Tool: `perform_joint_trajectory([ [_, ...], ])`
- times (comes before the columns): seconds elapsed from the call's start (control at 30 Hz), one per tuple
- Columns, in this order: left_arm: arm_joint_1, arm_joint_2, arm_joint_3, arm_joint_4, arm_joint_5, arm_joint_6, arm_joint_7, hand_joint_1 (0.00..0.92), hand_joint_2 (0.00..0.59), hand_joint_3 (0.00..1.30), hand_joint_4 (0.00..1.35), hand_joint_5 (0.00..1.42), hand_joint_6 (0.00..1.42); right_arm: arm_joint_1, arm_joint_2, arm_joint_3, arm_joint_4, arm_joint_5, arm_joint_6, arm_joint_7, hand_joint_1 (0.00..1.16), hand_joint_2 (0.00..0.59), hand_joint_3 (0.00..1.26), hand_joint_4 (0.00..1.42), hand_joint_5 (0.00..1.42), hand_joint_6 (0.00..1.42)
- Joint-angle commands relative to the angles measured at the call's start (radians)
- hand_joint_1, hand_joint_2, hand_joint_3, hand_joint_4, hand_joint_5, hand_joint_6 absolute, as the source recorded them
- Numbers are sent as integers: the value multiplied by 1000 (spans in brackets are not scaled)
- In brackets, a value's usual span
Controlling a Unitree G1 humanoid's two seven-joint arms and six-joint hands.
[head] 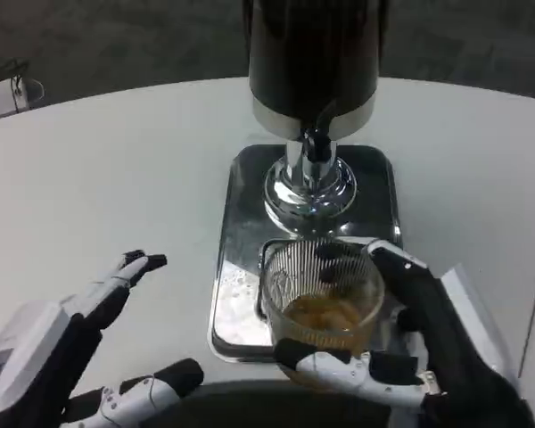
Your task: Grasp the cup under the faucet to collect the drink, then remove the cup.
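Note:
A ribbed clear glass cup (322,299) with amber drink in its bottom sits over the front right of the steel tray (241,294). My right hand (410,343) grips it, fingers wrapped round its front and right side. The dark drink dispenser (314,62) stands at the tray's back on a chrome base (308,192), its black faucet (317,141) behind the cup. My left hand (89,357) hovers open over the table at the lower left, holding nothing.
The round white table (116,178) spreads to the left and right of the tray. A white power strip (4,96) lies at the far left edge. Dark floor lies beyond the table's back rim.

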Motion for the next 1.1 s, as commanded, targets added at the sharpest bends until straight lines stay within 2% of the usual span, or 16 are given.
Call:
perform_joint_trajectory([
  [0.03,51,19,-15,-67,33,-22,-24,0,89,121,11,93,114,28,-58,-90,-114,60,-36,86,947,243,1229,1424,1424,1424],
  [0.1,75,23,-17,-101,48,-31,-30,0,89,118,7,90,110,44,-87,-130,-145,86,-46,124,946,243,1229,1424,1424,1424],
  [0.3,136,25,-22,-182,95,-50,-46,0,87,90,0,58,82,76,-137,-216,-205,151,-66,199,944,242,1222,1424,1424,1424],
  [0.5,166,17,-46,-246,156,-33,-81,0,87,25,0,1,53,109,-153,-269,-250,191,-78,242,942,242,1219,1424,1424,1424],
  [0.8,202,9,-66,-302,205,-15,-127,0,87,0,0,0,10,166,-160,-320,-302,225,-94,283,941,242,1218,1424,1424,1424],
  [1.1,211,15,-52,-304,197,-5,-142,0,83,0,0,0,0,204,-155,-324,-330,223,-97,292,940,242,1218,1424,1424,1424],
])
